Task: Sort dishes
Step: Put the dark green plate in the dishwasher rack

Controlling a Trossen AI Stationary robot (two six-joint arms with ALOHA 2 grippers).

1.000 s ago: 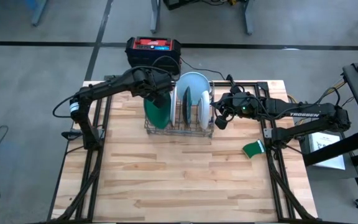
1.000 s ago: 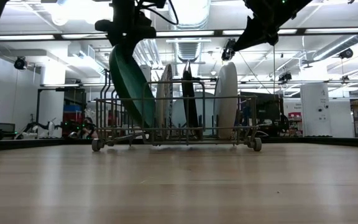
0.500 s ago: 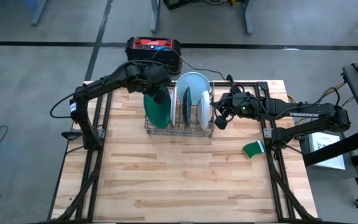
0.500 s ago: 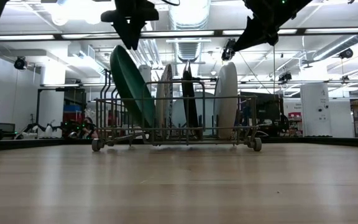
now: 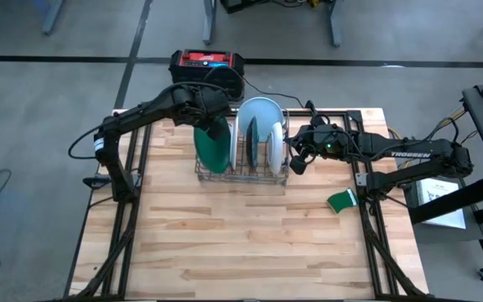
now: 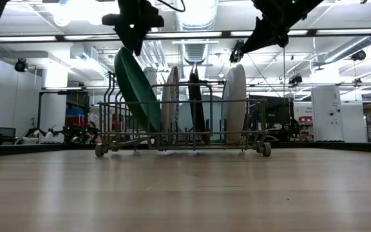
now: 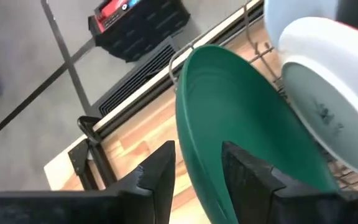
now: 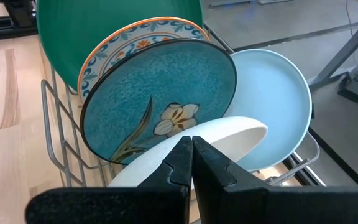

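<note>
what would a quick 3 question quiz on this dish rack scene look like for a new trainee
1. True or false: the dark green plate lies flat on the table.
2. Which gripper is at the green plate's rim? A) left gripper B) right gripper C) neither
3. Fill in: the small green thing on the table lies nearer the ___ arm.

Key
1. False. It stands leaning in the wire rack, at the end on the left arm's side.
2. A. The left gripper is open, its fingers on either side of the rim; the right gripper is shut and hangs by the white plate at the rack's other end.
3. right
</note>
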